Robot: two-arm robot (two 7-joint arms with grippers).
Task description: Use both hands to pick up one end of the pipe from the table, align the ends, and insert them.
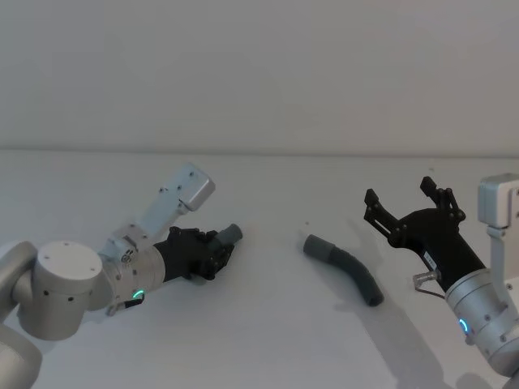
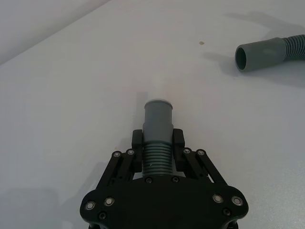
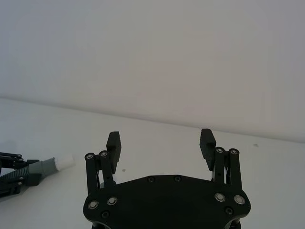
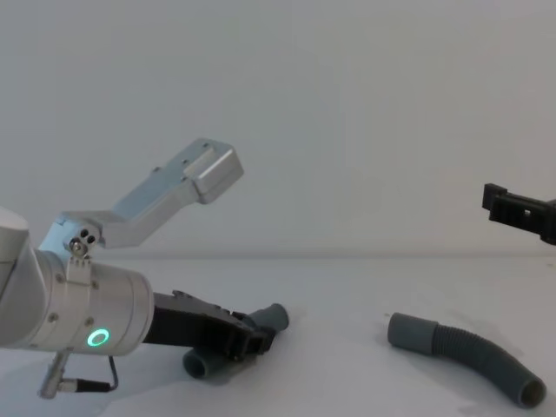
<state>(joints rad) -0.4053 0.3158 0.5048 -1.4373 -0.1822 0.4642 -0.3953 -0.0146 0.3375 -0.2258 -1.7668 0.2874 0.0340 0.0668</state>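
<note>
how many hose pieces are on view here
2. The short piece is held in the left gripper; the longer piece lies free on the table near the open right gripper.

A plain pale grey wall (image 1: 259,65) rises at twelve o'clock behind the white matte counter (image 1: 268,340), evenly lit, with soft shadows.

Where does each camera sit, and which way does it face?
Head: high up, looking down at the table; shows left claw and right claw.
Chest: low, looking across the table; shows left arm, right claw's tip.
Left wrist: behind the left claw, along the short hose it grips.
Right wrist: behind the open right claw, toward the wall.
Head and chest share the long hose.
</note>
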